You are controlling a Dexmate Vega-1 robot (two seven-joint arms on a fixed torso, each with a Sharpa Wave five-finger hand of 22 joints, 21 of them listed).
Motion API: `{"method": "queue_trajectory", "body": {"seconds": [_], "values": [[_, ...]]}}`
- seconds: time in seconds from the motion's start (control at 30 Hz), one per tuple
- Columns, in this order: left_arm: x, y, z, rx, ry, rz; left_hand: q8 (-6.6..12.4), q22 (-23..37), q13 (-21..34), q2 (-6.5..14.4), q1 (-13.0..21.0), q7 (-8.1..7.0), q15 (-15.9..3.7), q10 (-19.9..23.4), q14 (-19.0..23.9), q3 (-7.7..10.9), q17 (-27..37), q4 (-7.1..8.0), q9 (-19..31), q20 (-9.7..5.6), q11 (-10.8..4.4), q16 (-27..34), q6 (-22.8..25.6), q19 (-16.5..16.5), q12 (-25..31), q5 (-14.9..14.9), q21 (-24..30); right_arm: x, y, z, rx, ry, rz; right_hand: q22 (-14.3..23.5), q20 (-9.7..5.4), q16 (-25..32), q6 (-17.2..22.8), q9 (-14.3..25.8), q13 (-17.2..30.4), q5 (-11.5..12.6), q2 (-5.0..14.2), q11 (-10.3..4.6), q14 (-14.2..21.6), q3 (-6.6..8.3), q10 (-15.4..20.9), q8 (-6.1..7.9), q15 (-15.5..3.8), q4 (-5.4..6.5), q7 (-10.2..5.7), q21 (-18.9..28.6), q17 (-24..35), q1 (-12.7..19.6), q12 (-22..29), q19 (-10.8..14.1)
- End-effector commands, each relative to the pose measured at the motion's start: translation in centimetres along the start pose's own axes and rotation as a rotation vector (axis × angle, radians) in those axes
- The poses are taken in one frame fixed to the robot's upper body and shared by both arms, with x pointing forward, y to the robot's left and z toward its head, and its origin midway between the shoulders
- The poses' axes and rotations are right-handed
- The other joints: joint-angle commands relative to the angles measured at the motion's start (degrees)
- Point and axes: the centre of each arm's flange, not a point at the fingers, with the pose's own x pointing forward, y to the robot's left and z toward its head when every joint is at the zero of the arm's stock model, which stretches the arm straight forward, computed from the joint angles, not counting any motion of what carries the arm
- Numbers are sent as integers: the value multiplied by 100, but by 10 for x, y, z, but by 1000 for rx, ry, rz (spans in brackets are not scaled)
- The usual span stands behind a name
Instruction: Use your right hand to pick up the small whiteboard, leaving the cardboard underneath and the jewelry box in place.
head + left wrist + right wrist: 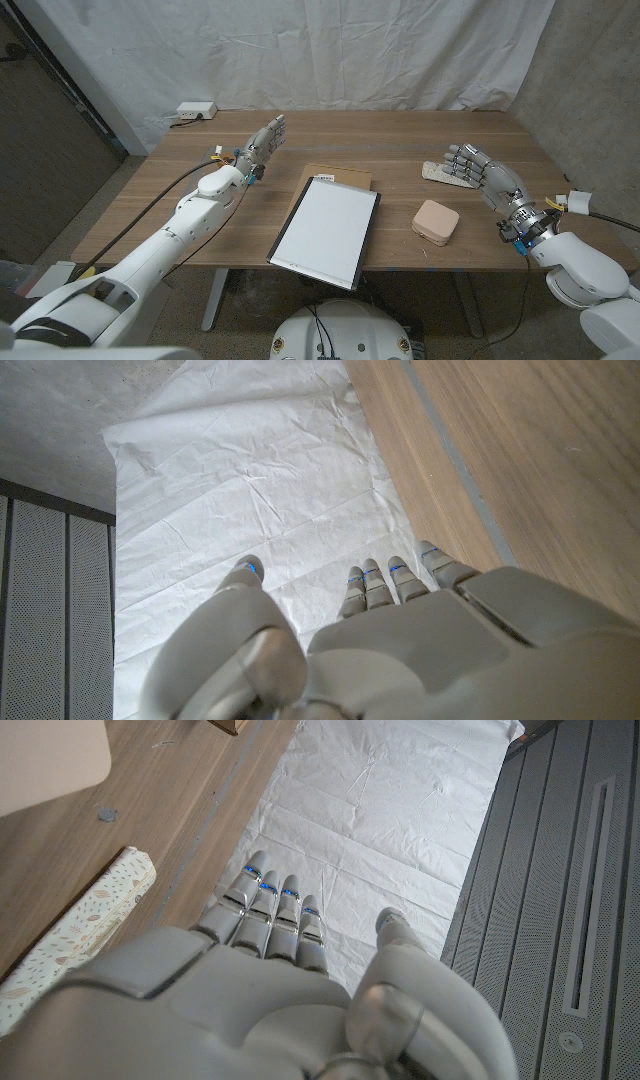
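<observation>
White sheet hung along the back wall, wooden table [400,135] in front of it, and nothing's been grabbed yet as far as I can tell. The small whiteboard [327,231] lies in the middle, near the front edge, on top of the cardboard [340,174], which just peeks out at the far end. The right hand [484,176] is off to the side, fingers spread, holding nothing, well apart from the board. So I'd say we're at the very start: it needs to swing across and get fingers under an edge of a thin flat thing, probably the overhanging front corner. The pink jewelry box [437,221] sits right between hand and board, so easy to bump. A patterned roll [441,174] lies by the right hand too. The left hand [260,146] is open, parked on the other side.
</observation>
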Motion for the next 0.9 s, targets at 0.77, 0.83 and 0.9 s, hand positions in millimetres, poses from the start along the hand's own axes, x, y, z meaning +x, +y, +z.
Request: {"method": "queue_trajectory", "body": {"seconds": [0.77, 0.83, 0.9], "values": [[-4, -7, -5, -2, 14, -21, 7, 16, 12, 29, 88, 10, 11, -7, -37, -1, 27, -53, 35, -252, 13, -18, 3, 9, -27, -53, -6, -42, 26, 8, 69, 81, 122, 1, 44, -29, -79, 13, 38, 9, 35, 76, 106, 27, 0, -43, 42, -67, 46, 12, 27, 50, -25, 298], [-4, -8, -5, -4, 12, -20, 6, 16, 12, 30, 90, 6, 10, -6, -35, -2, 28, -54, 35, -252, 16, -17, 1, 9, -27, -54, -6, -45, 26, 7, 74, 89, 128, 0, 42, -29, -79, 13, 38, 8, 38, 78, 116, 29, 1, -42, 43, -69, 50, 5, 28, 51, -28, 300], [-3, -9, -6, -9, 9, -21, 6, 16, 12, 31, 92, 6, 12, -6, -37, -3, 28, -55, 35, -249, 0, -18, 2, 5, -28, -56, -9, -47, 27, 7, 79, 94, 131, -1, 49, -30, -78, 13, 38, 7, 36, 89, 121, 28, 9, -41, 49, -71, 55, 3, 28, 50, -26, 309]]}}
